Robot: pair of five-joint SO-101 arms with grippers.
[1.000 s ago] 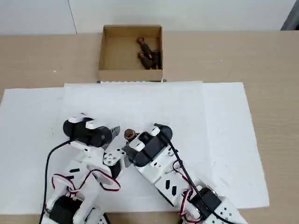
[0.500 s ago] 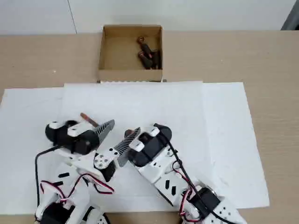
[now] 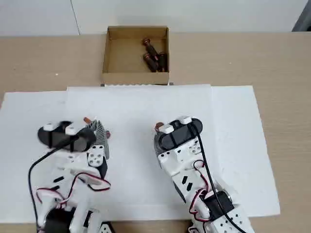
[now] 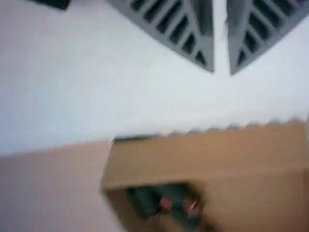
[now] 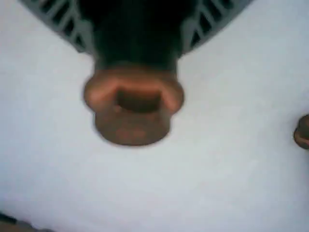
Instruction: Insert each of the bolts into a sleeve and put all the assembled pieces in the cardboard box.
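My left gripper [image 3: 98, 128] stands over the left part of the white paper, aimed at the cardboard box [image 3: 136, 77]. It looks nearly shut on nothing; copper shows on the paper on either side of the grey finger. In the left wrist view its jaws [image 4: 222, 71] leave just a narrow slit. My right gripper [image 5: 136, 41] is shut on a dark sleeve [image 5: 133, 108] with a copper flanged end [image 3: 159, 127], held just above the paper's middle. A few assembled pieces [image 3: 154, 56] lie in the box's right part [image 4: 166, 203].
The white paper sheet [image 3: 228, 145] covers the near table, and the box touches its far edge. Another copper bit [image 5: 303, 130] shows at the edge of the right wrist view. Bare paper lies between the arms and the box.
The two grippers, joined tip to tip a second ago, have drawn apart. The left one swung left and turned toward the box; the right one moved right with the sleeve.
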